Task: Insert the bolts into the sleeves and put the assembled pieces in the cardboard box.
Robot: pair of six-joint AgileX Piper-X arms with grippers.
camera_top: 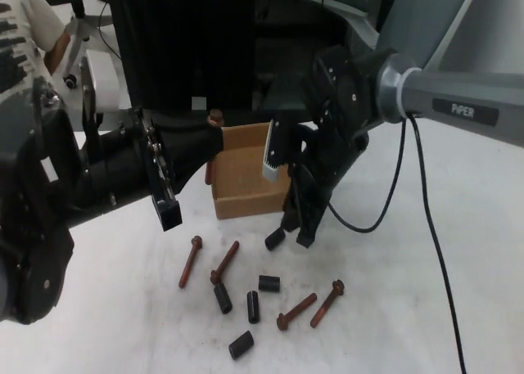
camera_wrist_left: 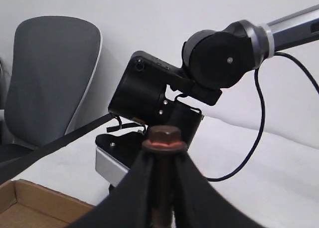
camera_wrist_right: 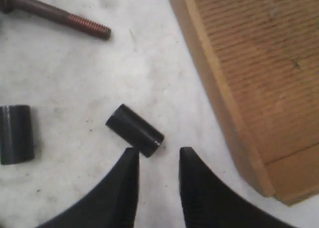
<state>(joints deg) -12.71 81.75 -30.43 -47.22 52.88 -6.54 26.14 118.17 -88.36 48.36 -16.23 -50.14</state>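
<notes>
My left gripper point(camera_top: 214, 141) is shut on a brown bolt point(camera_wrist_left: 164, 138), held upright with its hex head above the fingers point(camera_wrist_left: 134, 188), at the far left corner of the cardboard box point(camera_top: 246, 171). My right gripper point(camera_top: 296, 233) points down at the table just in front of the box and is open with a narrow gap point(camera_wrist_right: 158, 154). A black sleeve point(camera_wrist_right: 134, 130) lies flat on the table right at its fingertips, not between them; that sleeve point(camera_top: 275, 238) rests close to the box's front wall point(camera_wrist_right: 224, 103).
Several loose bolts point(camera_top: 190, 261) point(camera_top: 295, 310) and black sleeves point(camera_top: 269, 283) point(camera_top: 241, 344) lie scattered on the white table in front of the box. Another sleeve point(camera_wrist_right: 15, 133) and a bolt point(camera_wrist_right: 55, 16) lie near my right gripper. A black cable point(camera_top: 434, 251) trails across the table's right side.
</notes>
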